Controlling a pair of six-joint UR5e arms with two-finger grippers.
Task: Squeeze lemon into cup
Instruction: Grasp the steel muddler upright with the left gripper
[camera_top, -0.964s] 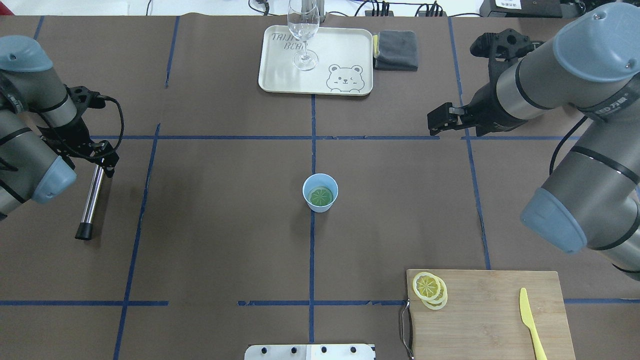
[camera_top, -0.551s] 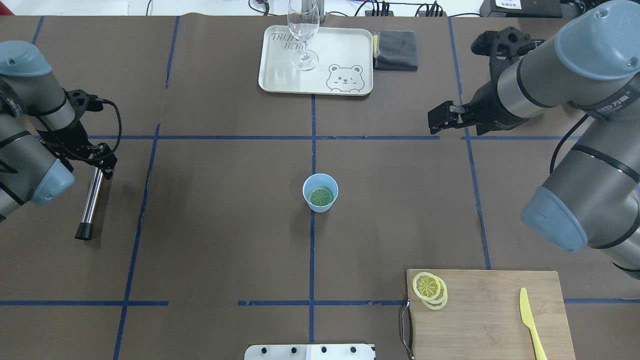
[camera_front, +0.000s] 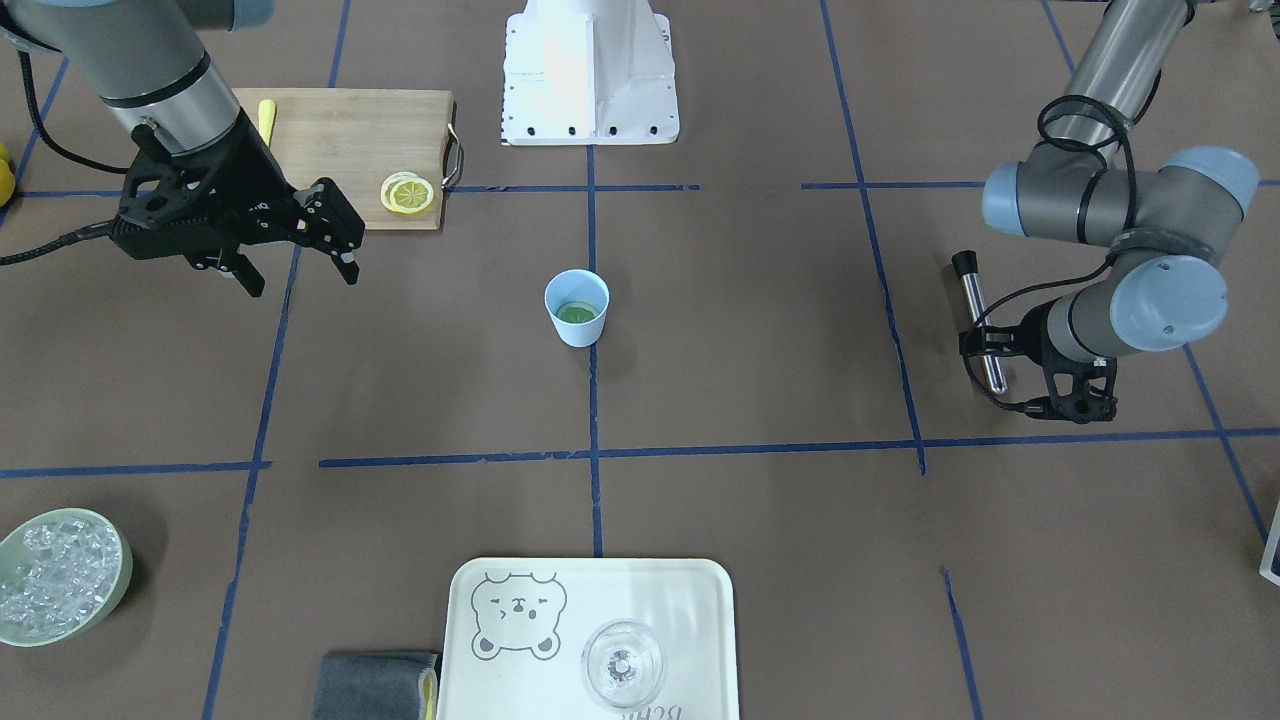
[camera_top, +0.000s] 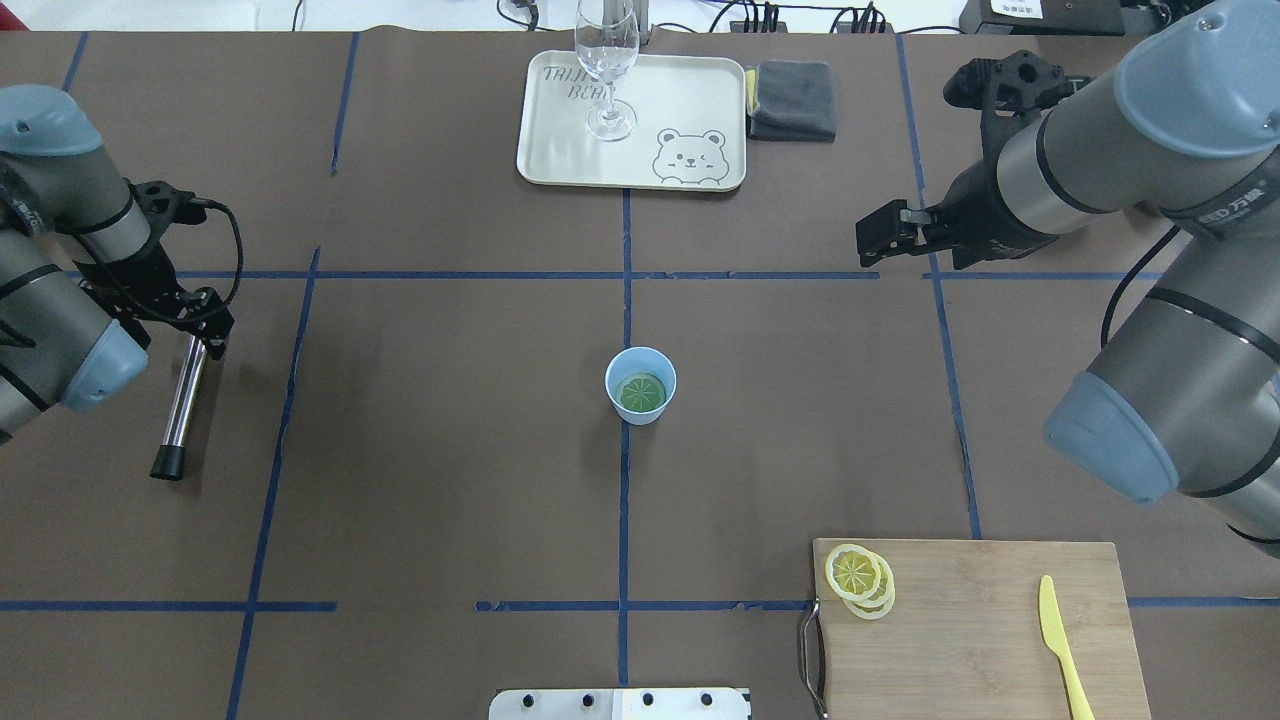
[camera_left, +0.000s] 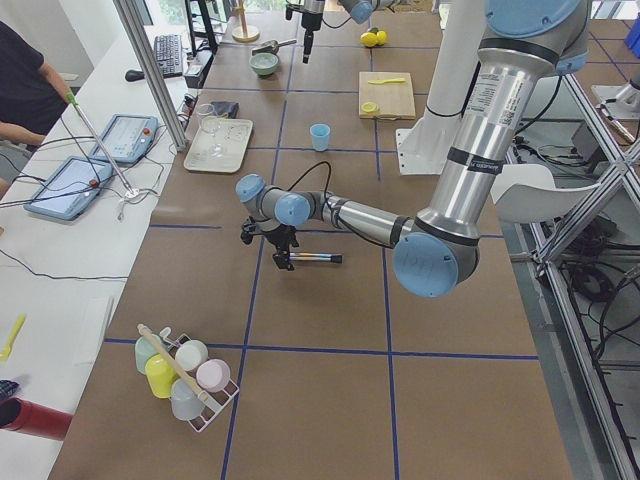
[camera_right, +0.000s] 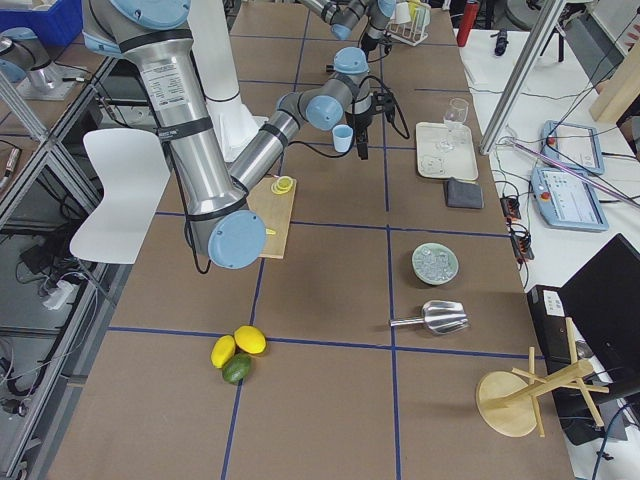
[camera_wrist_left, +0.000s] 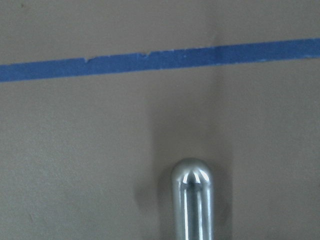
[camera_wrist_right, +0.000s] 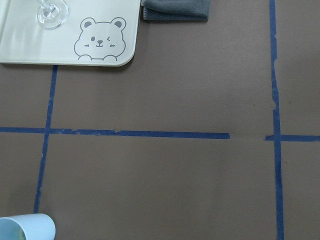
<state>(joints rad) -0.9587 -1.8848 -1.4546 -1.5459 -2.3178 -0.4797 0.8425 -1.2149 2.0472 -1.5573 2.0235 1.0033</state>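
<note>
**A:** The lemon (camera_top: 853, 571) is lying flat on the cutting board (camera_top: 980, 630), at the corner facing the cup. It's the top slice of an overlapping pair, just beside the board's wire handle.

**B:** And the right gripper (camera_front: 301, 283) is hanging above bare table well apart from it, fingers spread, gripping nothing. From those fingers the slice is sitting back toward the robot's base.

**A:** It's round, so there's no long axis to line up with. I'd say the tricky part is lifting one slice off the one beneath.

**B:** The left gripper (camera_top: 207, 335) is open at a metal rod (camera_top: 180, 410) far across the table, so the right arm is clearly the nearer one.

**A:** The cup (camera_top: 640, 385) is standing upright at the table's centre, well apart from the board, with something round and green inside.

**B:** Nothing is standing between board and cup. The yellow knife (camera_top: 1060, 640) is lying at the board's opposite end, out of the way.
</note>
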